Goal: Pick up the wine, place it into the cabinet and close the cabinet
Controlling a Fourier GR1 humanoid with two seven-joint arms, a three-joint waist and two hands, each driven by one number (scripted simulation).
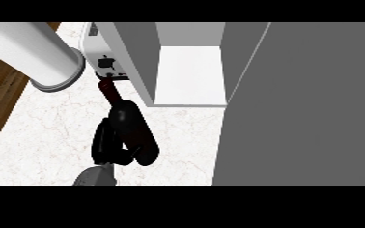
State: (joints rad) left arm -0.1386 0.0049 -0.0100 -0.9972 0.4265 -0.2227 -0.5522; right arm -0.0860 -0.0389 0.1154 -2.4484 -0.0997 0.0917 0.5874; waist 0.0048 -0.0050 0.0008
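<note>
White marbled counter (50, 125), seen from above. Your left hand (128, 135) is curled round the dark red wine bottle (108, 89), whose neck points up toward the white cabinet's (189, 75) left wall. The pick appears done; placing and closing remain. The open grey cabinet door (292, 101) bounds the right; the bare shelf lies up and right of the bottle.

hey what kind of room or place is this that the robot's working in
Probably a kitchen. A white marble-patterned counter carries an open white cabinet with a bare shelf inside, and the left hand is curled round a dark wine bottle beside it. A strip of wooden floor shows at the left.
</note>
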